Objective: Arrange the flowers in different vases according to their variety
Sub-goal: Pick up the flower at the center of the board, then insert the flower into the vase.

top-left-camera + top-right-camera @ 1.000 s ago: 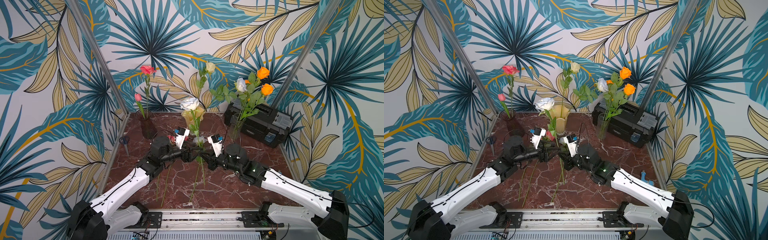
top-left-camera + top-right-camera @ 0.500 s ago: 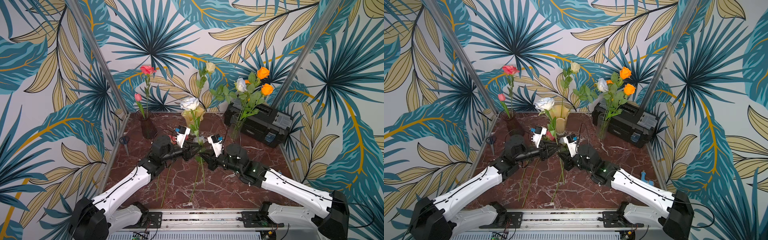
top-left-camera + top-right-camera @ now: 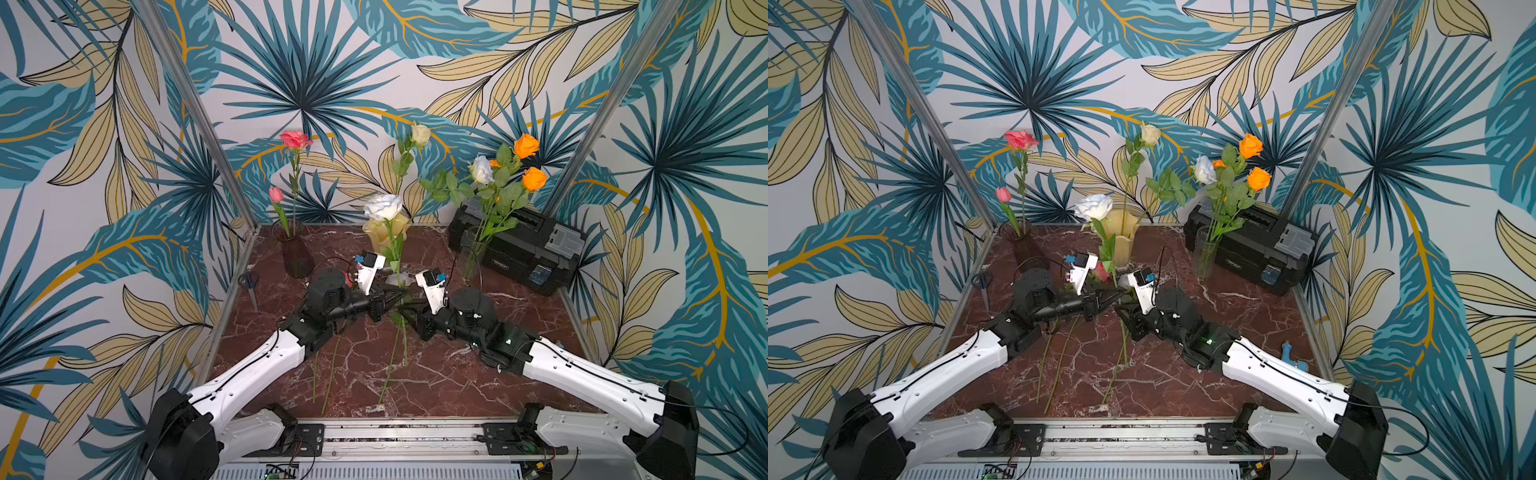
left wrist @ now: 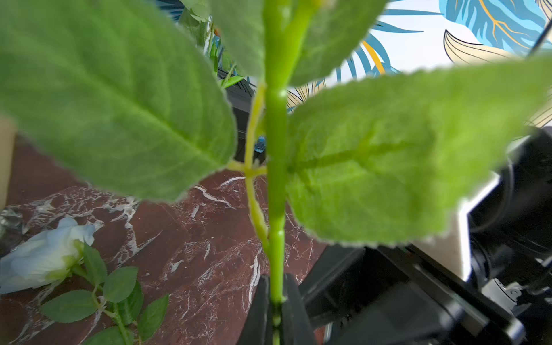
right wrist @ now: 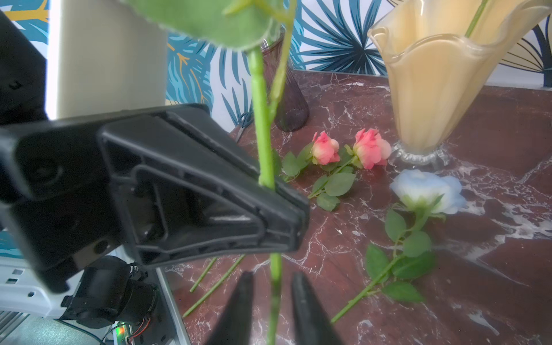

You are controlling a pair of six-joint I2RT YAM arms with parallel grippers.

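1. We see the left gripper [image 4: 276, 301] clamped on the stem of a white rose [image 3: 383, 206], held upright above the middle of the marble surface [image 3: 457, 374]; the right gripper [image 5: 273, 286] has its fingers parted either side of that stem, not gripping it.
2. Done, we judge: two pink flowers in the purple vase [image 3: 296, 257] at the back-left corner; one pale bud in the cream vase [image 3: 374, 232] at the back edge; orange roses plus a white one in the clear cylinder [image 3: 471, 253] toward the back-right corner.
3. Left: the held rose; two pink buds [image 5: 325, 148] and a second white rose [image 5: 427, 191] lying by the cream vase's foot.
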